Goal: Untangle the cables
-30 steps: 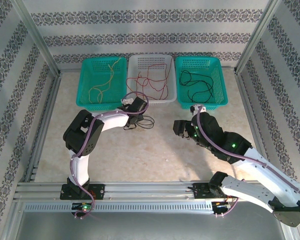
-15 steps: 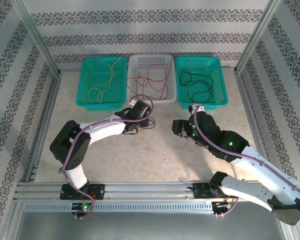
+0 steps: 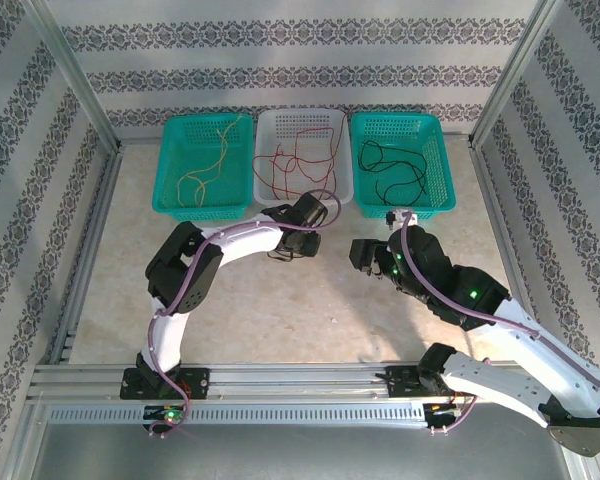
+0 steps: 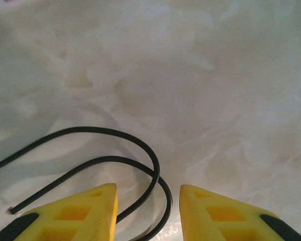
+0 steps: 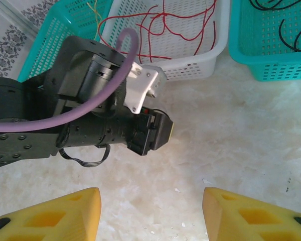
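My left pincer, jaws apart, grasps nothing; a black loop lies on the table between its fingers. My right pincer, likewise released and empty, faces the left arm. Beyond, three baskets hold yellow cables, red cables and black cables, one colour each.

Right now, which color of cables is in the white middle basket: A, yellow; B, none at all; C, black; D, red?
D: thin red cables lie looped across the floor of the white basket, as the top view shows.
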`<action>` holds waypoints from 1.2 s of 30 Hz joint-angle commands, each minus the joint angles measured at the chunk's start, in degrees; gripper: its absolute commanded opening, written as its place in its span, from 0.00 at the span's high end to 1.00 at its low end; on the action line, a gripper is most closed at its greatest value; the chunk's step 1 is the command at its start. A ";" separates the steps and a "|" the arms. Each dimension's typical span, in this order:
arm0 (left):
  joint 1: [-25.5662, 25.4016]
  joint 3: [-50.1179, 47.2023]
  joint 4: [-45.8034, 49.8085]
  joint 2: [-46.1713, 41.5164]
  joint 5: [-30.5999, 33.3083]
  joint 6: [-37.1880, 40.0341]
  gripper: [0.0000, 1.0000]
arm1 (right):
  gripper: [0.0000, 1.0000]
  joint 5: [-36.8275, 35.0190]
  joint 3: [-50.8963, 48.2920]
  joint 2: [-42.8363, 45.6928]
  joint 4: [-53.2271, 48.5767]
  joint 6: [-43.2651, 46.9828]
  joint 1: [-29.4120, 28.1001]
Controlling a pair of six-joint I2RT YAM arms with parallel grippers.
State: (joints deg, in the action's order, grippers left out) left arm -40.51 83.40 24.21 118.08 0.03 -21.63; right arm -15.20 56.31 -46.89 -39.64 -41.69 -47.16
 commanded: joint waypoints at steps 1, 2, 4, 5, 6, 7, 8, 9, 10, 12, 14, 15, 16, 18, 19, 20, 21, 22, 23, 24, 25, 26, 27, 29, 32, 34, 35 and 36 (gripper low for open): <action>-0.62 3.76 6.39 2.25 -1.00 2.75 0.63 | 0.44 -1.59 0.58 0.58 -0.97 -0.64 -0.74; -0.62 4.75 7.28 3.12 -0.93 2.73 0.63 | 0.44 -1.50 0.63 0.58 -0.97 -0.75 -0.74; -0.62 6.62 9.19 4.63 -0.52 2.56 0.63 | 0.44 -1.58 0.62 0.66 -1.05 -0.68 -0.74; -0.62 7.46 10.09 5.47 -0.43 2.56 0.64 | 0.44 -1.66 0.71 0.87 -1.26 -0.67 -0.75; -0.62 8.38 10.85 6.14 -0.47 2.47 0.66 | 0.44 -1.74 0.81 0.97 -1.52 -0.67 -0.74; -0.63 9.44 12.01 7.06 -0.54 2.51 0.71 | 0.44 -1.82 0.86 1.17 -1.71 -0.61 -0.74; -0.62 10.23 12.85 7.78 -0.78 2.47 0.76 | 0.44 -2.00 0.82 1.48 -1.91 -0.66 -0.77; -0.62 10.65 13.28 8.03 -1.03 2.47 0.83 | 0.44 -2.11 0.88 1.76 -2.00 -0.67 -0.74; -0.62 10.84 13.57 8.05 -1.09 2.32 0.90 | 0.44 -2.27 0.89 2.05 -2.17 -0.67 -0.74; -0.62 10.23 13.38 6.73 -1.64 1.80 0.97 | 0.44 -2.43 0.93 2.42 -2.55 -0.59 -0.74; -0.62 7.72 11.50 3.29 -2.88 0.38 1.00 | 0.43 -2.77 1.19 2.68 -2.81 -0.39 -0.74; -0.62 6.21 10.09 1.19 -3.86 -0.43 1.00 | 0.43 -2.89 1.36 2.68 -2.96 -0.32 -0.74; -0.62 4.26 8.18 -1.72 -5.13 -1.42 1.00 | 0.43 -3.02 1.59 2.64 -3.15 -0.16 -0.74; -0.62 0.33 4.12 -7.66 -8.03 -3.23 1.00 | 0.43 -3.09 2.10 2.43 -3.25 0.11 -0.67; -0.62 -1.81 1.49 -11.01 -10.26 -4.20 1.00 | 0.42 -2.91 2.48 2.21 -3.19 0.20 -0.66; -0.62 -4.20 -1.56 -14.47 -12.17 -5.17 1.00 | 0.42 -2.61 2.93 1.92 -2.95 0.34 -0.58; -0.60 -6.24 -4.53 -17.34 -14.53 -5.98 1.00 | 0.42 -2.26 3.45 1.58 -2.82 0.47 -0.57; -0.53 -8.75 -8.13 -20.52 -17.27 -7.03 1.00 | 0.42 -1.71 4.12 1.01 -2.64 0.64 -0.57; -0.45 -11.07 -12.06 -23.53 -20.26 -8.11 1.00 | 0.42 -1.09 4.85 0.40 -2.34 0.80 -0.42; -0.30 -12.92 -15.15 -25.86 -22.74 -9.05 1.00 | 0.41 -0.20 5.60 -0.21 -2.06 0.91 -0.33; 0.05 -14.92 -18.90 -28.17 -26.08 -10.23 1.00 | 0.41 1.08 6.52 -1.14 -1.62 1.04 -0.07; 0.44 -17.09 -23.29 -30.63 -29.55 -11.77 1.00 | 0.40 2.74 7.68 -2.17 -1.14 1.13 0.25; 1.01 -19.19 -27.69 -32.51 -32.38 -13.56 1.00 | 0.40 4.47 8.74 -3.20 -0.62 1.32 0.59; 2.72 -24.90 -42.20 -36.10 -40.79 -19.14 1.00 | 0.40 8.47 11.60 -5.66 0.62 1.85 1.24; 6.67 -31.77 -63.69 -38.01 -48.37 -30.17 1.00 | 0.39 14.21 15.65 -8.38 2.67 1.97 2.34; 9.66 -34.98 -76.11 -37.30 -51.25 -38.68 1.00 | 0.38 17.10 17.63 -9.59 4.17 1.67 3.02; 11.14 -36.31 -83.75 -36.47 -52.49 -42.88 1.00 | 0.37 18.37 18.47 -10.14 4.79 1.32 3.36; 12.13 -36.92 -89.85 -35.40 -53.57 -46.89 1.00 | 0.37 19.14 19.21 -10.68 4.98 1.06 3.85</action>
State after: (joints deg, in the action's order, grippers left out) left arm -31.24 48.53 -36.77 81.01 -44.93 -52.29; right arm -2.28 72.34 -56.95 -37.71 -40.60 -44.25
